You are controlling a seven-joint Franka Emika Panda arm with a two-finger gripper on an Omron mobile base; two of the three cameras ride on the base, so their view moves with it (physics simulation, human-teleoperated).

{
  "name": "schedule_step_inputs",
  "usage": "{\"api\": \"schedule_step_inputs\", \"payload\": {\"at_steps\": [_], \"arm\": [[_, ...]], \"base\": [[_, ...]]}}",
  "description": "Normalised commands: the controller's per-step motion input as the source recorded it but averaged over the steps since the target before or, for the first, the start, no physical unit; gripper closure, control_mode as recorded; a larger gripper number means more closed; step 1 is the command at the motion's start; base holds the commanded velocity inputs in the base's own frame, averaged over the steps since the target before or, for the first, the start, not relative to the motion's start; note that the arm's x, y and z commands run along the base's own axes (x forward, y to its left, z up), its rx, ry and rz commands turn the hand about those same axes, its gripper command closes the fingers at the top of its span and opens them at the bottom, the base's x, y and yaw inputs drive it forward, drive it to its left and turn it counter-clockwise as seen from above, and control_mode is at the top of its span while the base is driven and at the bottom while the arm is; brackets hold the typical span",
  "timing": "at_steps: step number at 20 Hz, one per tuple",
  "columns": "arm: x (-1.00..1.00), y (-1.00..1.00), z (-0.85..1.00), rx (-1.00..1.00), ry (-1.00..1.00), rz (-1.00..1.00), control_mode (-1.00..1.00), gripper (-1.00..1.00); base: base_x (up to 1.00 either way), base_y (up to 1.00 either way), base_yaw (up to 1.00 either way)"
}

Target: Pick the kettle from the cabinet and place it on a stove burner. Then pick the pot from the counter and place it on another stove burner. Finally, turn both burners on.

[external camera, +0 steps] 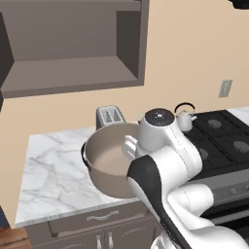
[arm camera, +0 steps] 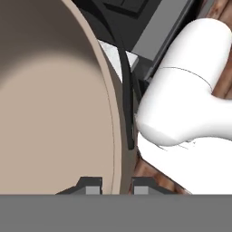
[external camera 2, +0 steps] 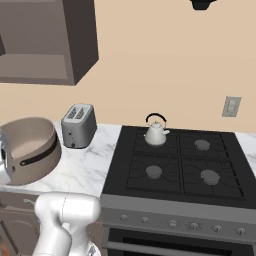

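My fingers (arm camera: 117, 185) are pinched on the pot (external camera: 109, 163) rim, one tip inside the wall, one outside, right by the dark side handle (arm camera: 128, 97). Pot is tilted in the right base view, open mouth facing up and sideways, over the marble table (external camera: 53, 165) left of the stove; can't tell if its base touches the slab. Kettle (external camera 2: 156, 133) sits upright on the back-left burner of the black cooktop (external camera 2: 175, 165), well apart from the pot. Other three burners bare: front-left (external camera 2: 153, 171), front-right (external camera 2: 210, 176), back-right (external camera 2: 202, 145). Toaster (external camera 2: 78, 124) stands on the table just behind the pot, between it and the stove. Cabinet (external camera: 73, 46) is open above the table, shelf visible.
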Motion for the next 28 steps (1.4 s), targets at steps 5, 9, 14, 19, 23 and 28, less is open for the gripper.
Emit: {"api": "schedule_step_inputs", "payload": {"at_steps": [5,9,14,19,23,28], "arm": [[-0.05,0.00,0.00,0.00,0.00,-0.01,-1.00,1.00],[-0.09,0.00,0.00,0.00,-0.02,0.00,1.00,1.00],[0.00,0.00,0.00,0.00,0.00,0.00,1.00,1.00],[0.00,0.00,0.00,0.00,0.00,0.00,1.00,1.00],[0.00,0.00,0.00,0.00,0.00,0.00,1.00,1.00],[0.00,0.00,0.00,0.00,0.00,0.00,1.00,1.00]], "base": [[0.00,0.00,0.00],[-0.28,0.00,0.00],[-0.68,0.00,0.00],[-0.50,-0.01,0.00],[-0.26,-0.29,0.00],[-0.18,-0.49,0.00]]}}
